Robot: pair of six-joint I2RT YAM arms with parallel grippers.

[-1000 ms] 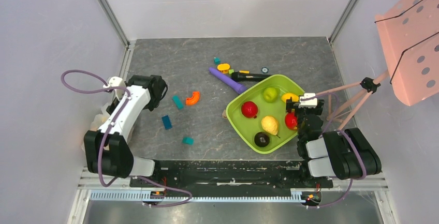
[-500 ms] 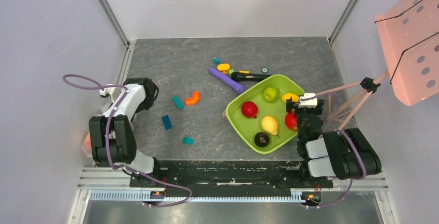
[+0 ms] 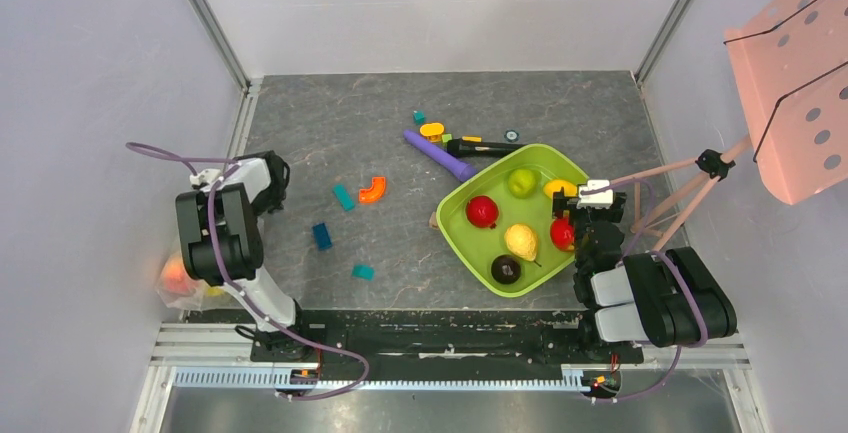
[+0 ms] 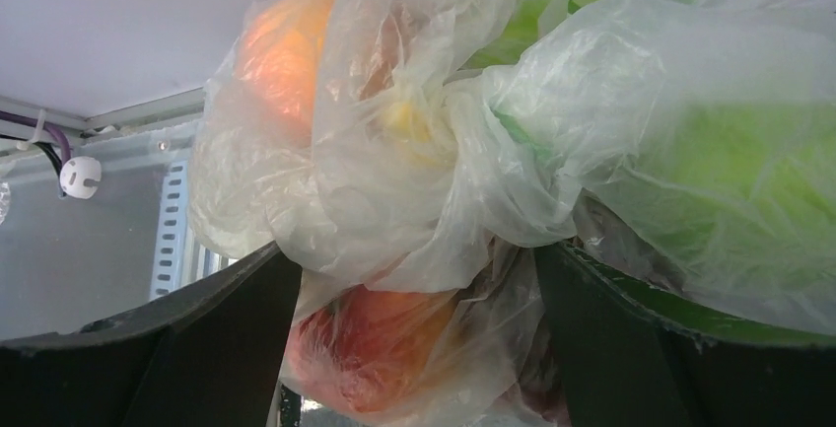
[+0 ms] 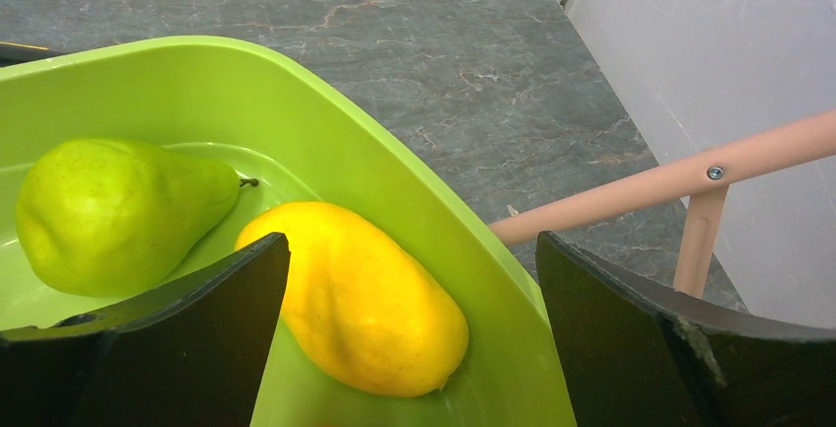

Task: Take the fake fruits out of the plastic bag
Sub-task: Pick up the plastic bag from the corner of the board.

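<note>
The plastic bag [image 4: 414, 151] fills the left wrist view, bunched and crinkled, with peach-orange [image 4: 281, 62], red-orange [image 4: 375, 348] and green [image 4: 710, 171] fake fruits inside. My left gripper [image 4: 414, 254] is open, its jaws on either side of the bag. In the top view the bag [image 3: 178, 278] lies at the near left edge, beside the folded left arm. My right gripper [image 5: 412, 249] is open above the green tray's rim [image 5: 424, 200], over a yellow fruit [image 5: 365, 299] next to a green pear [image 5: 108, 210]. The tray [image 3: 455, 218] holds several fruits.
A purple stick [image 3: 438, 154], an orange arch [image 3: 372, 189] and teal blocks [image 3: 322, 236] lie mid-table. More small blocks [image 3: 432, 130] sit behind the tray. A peach perforated stand [image 3: 790, 83] with thin legs [image 3: 680, 193] is on the right, close to the right arm.
My left arm has folded back toward the near left edge, and the bag now shows beside it. The right arm and the tray's fruits have not moved.
</note>
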